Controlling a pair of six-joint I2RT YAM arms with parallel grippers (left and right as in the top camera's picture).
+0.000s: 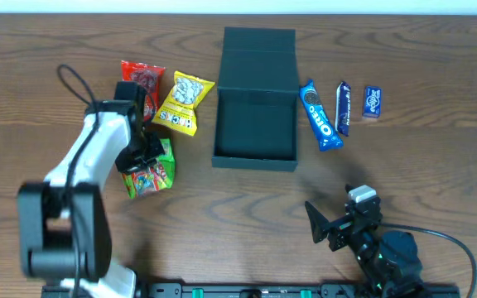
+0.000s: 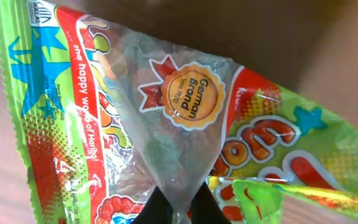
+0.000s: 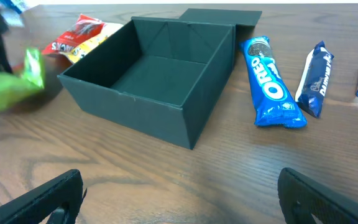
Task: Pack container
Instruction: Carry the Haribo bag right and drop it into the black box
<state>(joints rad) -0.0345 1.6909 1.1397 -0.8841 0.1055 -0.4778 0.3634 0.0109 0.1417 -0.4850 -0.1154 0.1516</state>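
Container (image 1: pixel 253 128): set mid-table (image 1: pixel 437 165), open and empty, flap lid (image 1: pixel 259 50) laid back on the far side. Judged light, stiff-walled cardboard with a matte, unslippery skin. It is likely to be shoved along if a wall is knocked, so it is best entered from straight above. Lid to be taken by its free edge.

Left gripper (image 1: pixel 145 157): clamped tight on green sweet bag (image 2: pixel 185 124), left of the container, near yellow packet (image 1: pixel 185 103). Bag judged soft, light, crinkly film, and sag under the pinch is expected. Whether it is lifted cannot be told.

Right gripper (image 3: pixel 179 180): spread wide, nothing held, well apart from blue biscuit roll (image 3: pixel 271 84).
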